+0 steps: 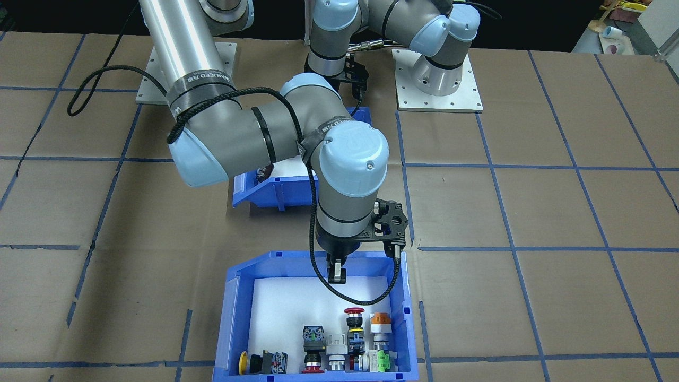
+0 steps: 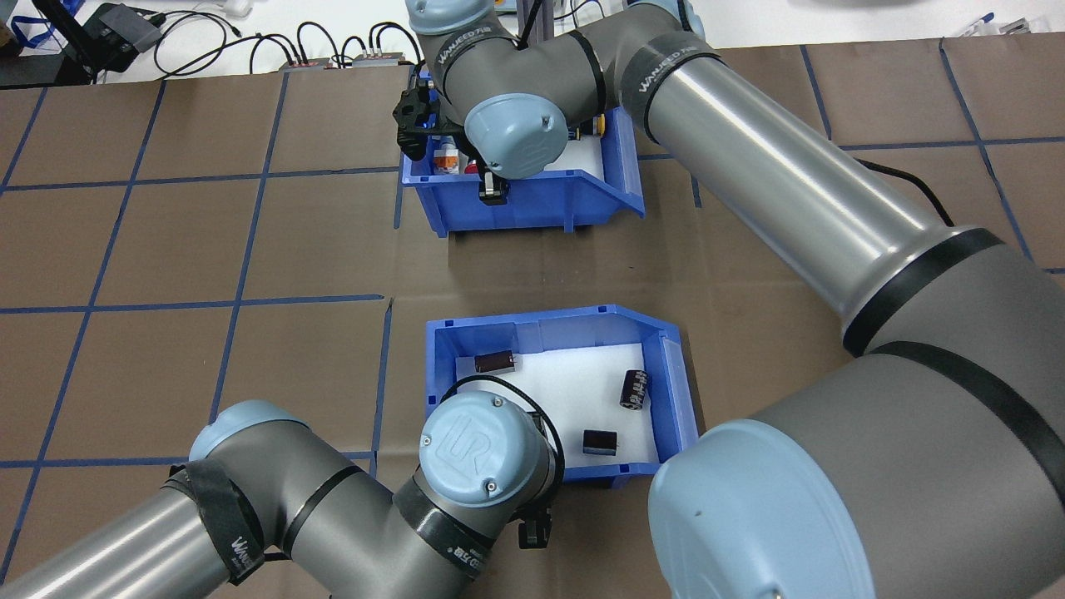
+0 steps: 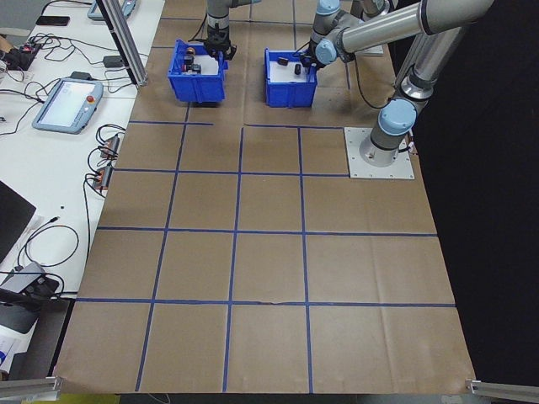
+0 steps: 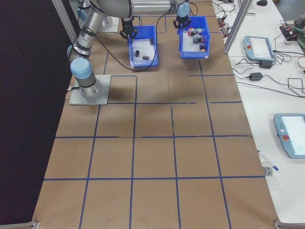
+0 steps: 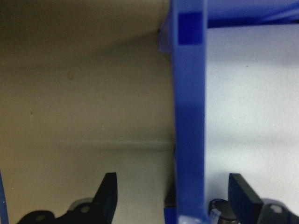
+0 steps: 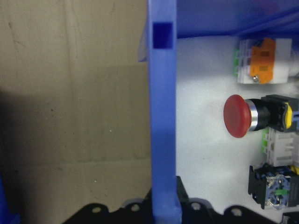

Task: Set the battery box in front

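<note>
The battery box (image 2: 549, 320), a blue bin with a white liner and three dark cylinders (image 2: 635, 388), sits near the robot. My left gripper (image 5: 175, 189) is open and straddles its near wall (image 5: 189, 116), with one finger on each side and neither touching it. One finger (image 2: 535, 532) shows outside the wall below the wrist. The like blue bin of push-buttons (image 2: 532, 208) stands farther out. My right gripper (image 6: 163, 203) is shut on that bin's wall (image 6: 162, 116), and a red mushroom button (image 6: 239, 116) lies just inside.
Brown paper with a blue tape grid covers the table. The two bins stand one behind the other with a gap of paper between them. The arms' mounting plates (image 1: 440, 79) lie near the robot. Teach pendants (image 4: 259, 47) and cables lie on the side tables.
</note>
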Controlling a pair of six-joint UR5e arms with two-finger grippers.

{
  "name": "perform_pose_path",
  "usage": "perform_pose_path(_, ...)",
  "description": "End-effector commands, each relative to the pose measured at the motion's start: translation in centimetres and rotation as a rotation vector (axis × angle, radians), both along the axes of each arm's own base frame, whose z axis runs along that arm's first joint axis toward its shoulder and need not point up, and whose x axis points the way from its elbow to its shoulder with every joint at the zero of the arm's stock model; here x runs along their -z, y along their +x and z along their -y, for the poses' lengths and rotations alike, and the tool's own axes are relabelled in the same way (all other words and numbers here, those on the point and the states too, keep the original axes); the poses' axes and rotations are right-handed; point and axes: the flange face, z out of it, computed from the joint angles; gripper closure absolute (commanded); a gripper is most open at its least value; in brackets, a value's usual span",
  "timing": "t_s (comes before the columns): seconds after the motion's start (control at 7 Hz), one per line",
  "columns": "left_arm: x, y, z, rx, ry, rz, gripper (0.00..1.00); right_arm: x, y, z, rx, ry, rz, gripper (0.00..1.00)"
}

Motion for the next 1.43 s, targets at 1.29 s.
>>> perform_pose_path(1.29,-4.9,18.2,16.4,0.039,-0.144,0.014,1.0,-7.2,-39.9,-1.1,0.091,0.043,-0.041,0.93)
